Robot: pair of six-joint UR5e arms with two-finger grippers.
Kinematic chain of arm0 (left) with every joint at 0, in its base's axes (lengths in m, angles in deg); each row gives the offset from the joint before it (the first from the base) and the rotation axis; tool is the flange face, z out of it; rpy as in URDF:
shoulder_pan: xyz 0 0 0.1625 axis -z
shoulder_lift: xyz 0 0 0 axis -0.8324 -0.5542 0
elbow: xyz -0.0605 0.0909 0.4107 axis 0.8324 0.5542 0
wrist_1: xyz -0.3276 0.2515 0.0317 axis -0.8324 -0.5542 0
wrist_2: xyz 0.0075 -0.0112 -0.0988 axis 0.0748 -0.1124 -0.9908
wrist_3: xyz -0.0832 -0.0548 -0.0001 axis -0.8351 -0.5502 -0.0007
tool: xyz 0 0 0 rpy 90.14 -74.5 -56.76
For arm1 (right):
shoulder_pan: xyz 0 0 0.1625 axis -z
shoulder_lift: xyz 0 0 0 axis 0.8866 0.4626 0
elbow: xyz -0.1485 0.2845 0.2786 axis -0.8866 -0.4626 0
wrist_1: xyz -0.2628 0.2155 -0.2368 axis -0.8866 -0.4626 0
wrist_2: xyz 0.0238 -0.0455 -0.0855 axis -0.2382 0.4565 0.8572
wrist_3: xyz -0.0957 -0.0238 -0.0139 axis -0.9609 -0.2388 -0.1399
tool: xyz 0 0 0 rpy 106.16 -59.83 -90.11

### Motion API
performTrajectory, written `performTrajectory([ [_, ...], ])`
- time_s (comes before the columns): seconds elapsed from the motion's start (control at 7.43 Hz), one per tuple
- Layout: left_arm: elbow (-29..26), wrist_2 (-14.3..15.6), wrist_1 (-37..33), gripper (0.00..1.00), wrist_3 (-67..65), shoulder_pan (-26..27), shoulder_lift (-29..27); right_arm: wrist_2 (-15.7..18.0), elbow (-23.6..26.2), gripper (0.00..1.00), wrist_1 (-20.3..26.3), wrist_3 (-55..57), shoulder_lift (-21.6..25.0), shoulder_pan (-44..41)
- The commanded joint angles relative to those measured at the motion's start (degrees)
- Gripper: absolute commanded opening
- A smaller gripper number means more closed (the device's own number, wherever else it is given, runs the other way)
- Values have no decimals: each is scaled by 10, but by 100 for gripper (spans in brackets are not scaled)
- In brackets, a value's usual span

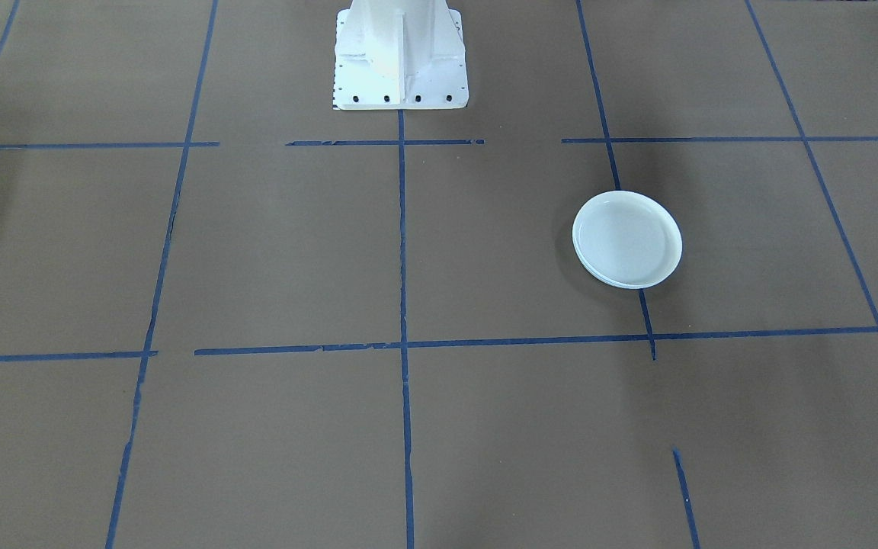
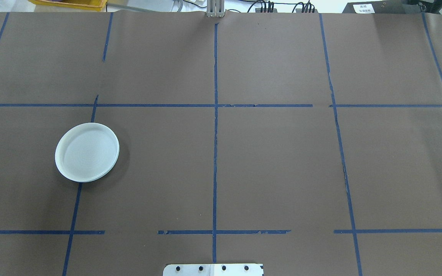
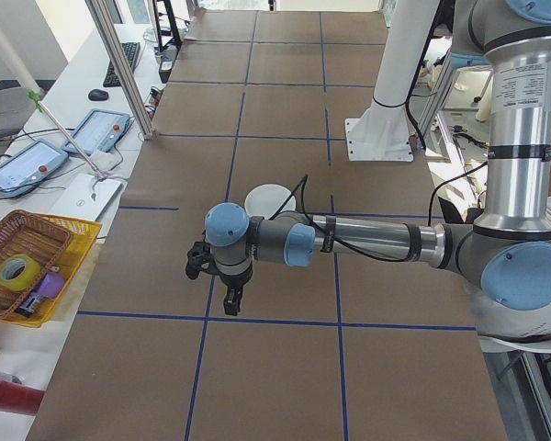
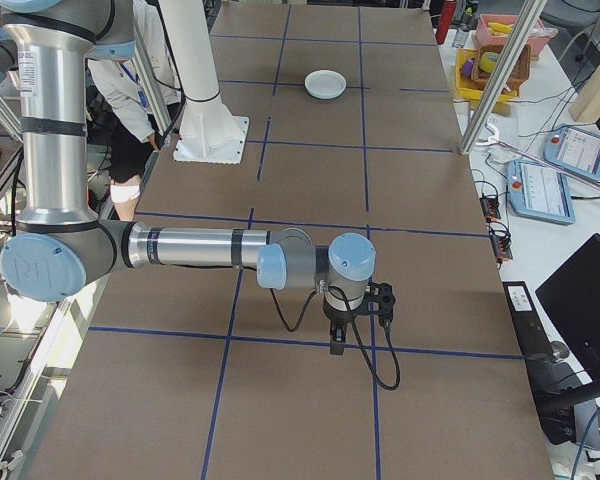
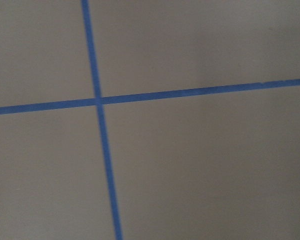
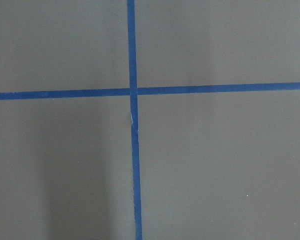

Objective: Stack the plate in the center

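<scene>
Brown paper with blue tape lines covers the desk point(image 2: 274, 165). At overhead left-centre sits the pale stack of plates point(image 2: 87, 152), over a tape line. Left gripper point(image 3: 228, 292) hangs just beside it; right gripper point(image 4: 338, 335) is well apart. Neither gripper's opening can be told.

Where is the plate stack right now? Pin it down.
The plate stack sits on the table's left half in the overhead view, over a blue tape line, well left of center.
</scene>
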Motion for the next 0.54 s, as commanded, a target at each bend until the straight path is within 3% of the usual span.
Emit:
performTrajectory([
  [0.0,-1,2,43,100,54,34,0,-1,0,100,0,-1,0,0],
  [0.4,-6,0,28,100,54,31,4,-1,0,100,0,0,0,0],
])
